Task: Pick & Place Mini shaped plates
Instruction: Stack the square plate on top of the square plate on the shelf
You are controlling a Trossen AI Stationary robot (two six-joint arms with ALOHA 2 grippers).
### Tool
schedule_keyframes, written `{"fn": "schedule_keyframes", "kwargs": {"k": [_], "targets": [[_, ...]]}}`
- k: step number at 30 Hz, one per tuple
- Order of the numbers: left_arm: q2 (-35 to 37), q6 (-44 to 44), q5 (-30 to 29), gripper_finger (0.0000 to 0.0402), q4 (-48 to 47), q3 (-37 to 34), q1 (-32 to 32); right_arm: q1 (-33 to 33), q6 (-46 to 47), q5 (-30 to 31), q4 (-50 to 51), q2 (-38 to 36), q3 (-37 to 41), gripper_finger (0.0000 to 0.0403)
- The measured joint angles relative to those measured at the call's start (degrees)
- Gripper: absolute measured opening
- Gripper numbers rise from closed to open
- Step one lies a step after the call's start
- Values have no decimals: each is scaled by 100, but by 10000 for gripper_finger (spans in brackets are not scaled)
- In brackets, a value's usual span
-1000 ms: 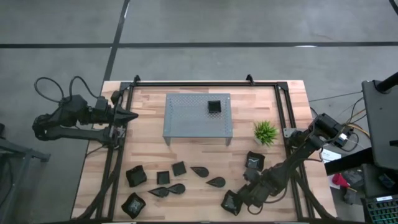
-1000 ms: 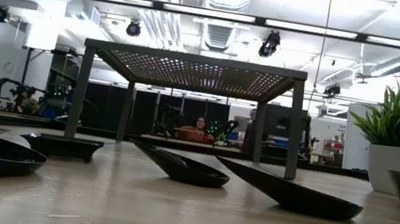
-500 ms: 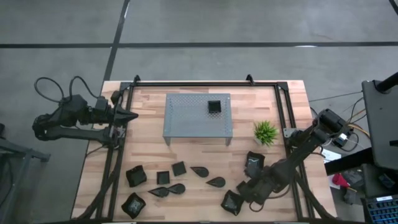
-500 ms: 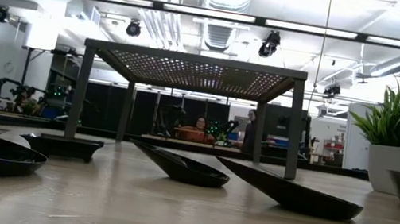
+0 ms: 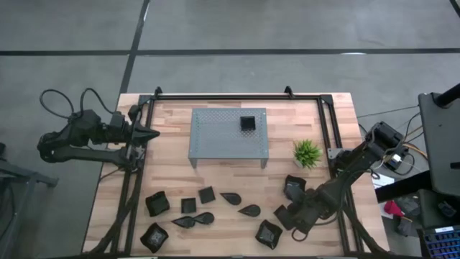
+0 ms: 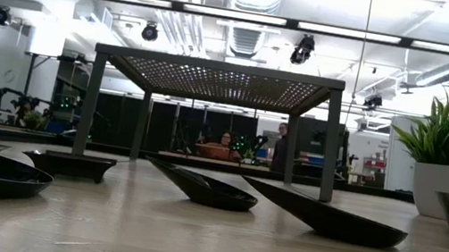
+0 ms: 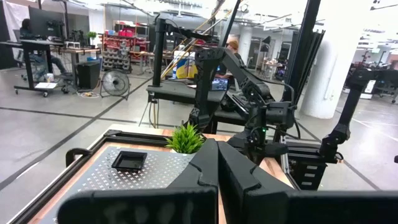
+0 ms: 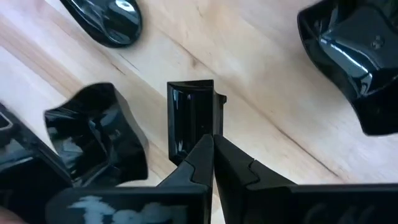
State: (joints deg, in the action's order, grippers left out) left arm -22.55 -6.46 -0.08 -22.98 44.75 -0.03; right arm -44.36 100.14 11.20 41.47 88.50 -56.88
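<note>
Several small black plates, square and teardrop-shaped, lie on the near part of the wooden table. One square plate sits on top of the grey perforated rack. My right gripper is near the table's near right corner, shut on a small square plate. Two more plates lie on either side of it. My left gripper waits, shut, at the table's left edge. My right gripper pinches one raised wall of the small square plate between its two fingers, coming from above and slanting in from the table's right. The plate is tipped on edge, its hollow facing sideways. It seems lifted off the wood, with its shadow beside it.
A small green plant stands right of the rack. A black metal frame runs along the far and side edges of the table. In the right wrist view a teardrop plate and two square ones lie close around the held plate.
My right arm has risen and drawn a little toward the table's far edge, staying shut, and the small square plate has come up with it. The plates on the table have stayed put.
</note>
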Motion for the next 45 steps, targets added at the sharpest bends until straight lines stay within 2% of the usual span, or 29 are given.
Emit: {"fn": "schedule_keyframes", "kwargs": {"k": [14, 19, 25, 31, 34, 45], "targets": [[0, 0, 1, 0, 0, 1, 0, 100, 61, 1665, 667, -1118, 0, 8], [-1, 0, 0, 0, 0, 1, 0, 394, -131, 2177, 673, -1727, 0, 8], [0, 0, 0, 0, 0, 0, 0, 1055, -682, 2330, 587, -2426, 0, 8], [-2, 0, 2, 0, 0, 1, 0, 2003, -1804, 2291, 0, -3034, 2, 8], [0, 0, 1, 0, 0, 1, 0, 2594, -2436, 2046, -406, -3210, 2, 8], [0, 0, 2, 0, 0, 1, 0, 4800, -4029, 93, -1475, -2966, 7, 8]]}}
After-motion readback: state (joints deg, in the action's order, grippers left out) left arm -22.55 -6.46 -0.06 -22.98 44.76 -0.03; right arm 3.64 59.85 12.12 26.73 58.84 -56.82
